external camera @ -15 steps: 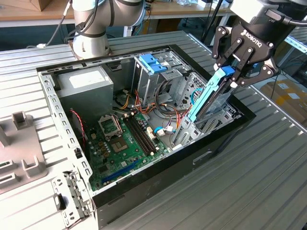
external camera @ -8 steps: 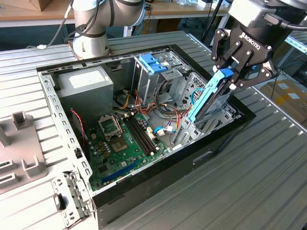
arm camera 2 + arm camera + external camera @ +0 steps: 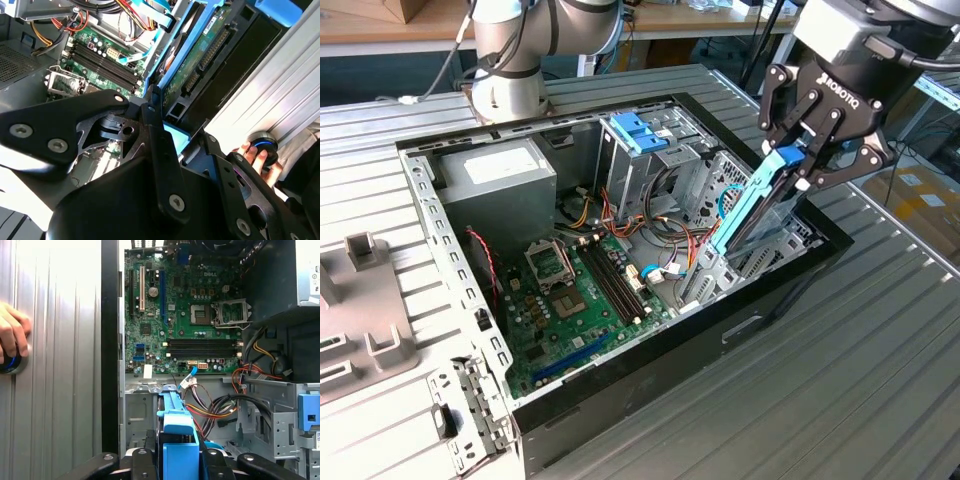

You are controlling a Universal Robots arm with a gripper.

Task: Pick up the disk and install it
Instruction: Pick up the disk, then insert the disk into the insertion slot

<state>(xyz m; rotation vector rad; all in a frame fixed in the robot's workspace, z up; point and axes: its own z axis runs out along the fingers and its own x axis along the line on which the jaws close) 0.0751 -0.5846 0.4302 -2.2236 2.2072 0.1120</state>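
The disk [image 3: 750, 205], a dark drive with blue plastic rails along its edges, stands steeply tilted on edge. Its lower end is inside the metal drive bay [image 3: 775, 255] on the exterior view's right of the open computer case. My gripper [image 3: 807, 165] is shut on the disk's upper end. In the second wrist view the disk [image 3: 200, 55] shows its green circuit board beyond the gripper [image 3: 182, 137]. In the first wrist view the blue rail of the disk [image 3: 177, 422] runs out from the gripper [image 3: 180, 460] towards the motherboard.
The case holds a green motherboard [image 3: 580, 290], a grey power-supply box [image 3: 495, 175], loose cables and a light-blue bracket [image 3: 638, 133] atop the rear cage. A person's hand [image 3: 10, 337] rests on a round knob on the ribbed table. A grey fixture [image 3: 360, 300] lies at the exterior view's left.
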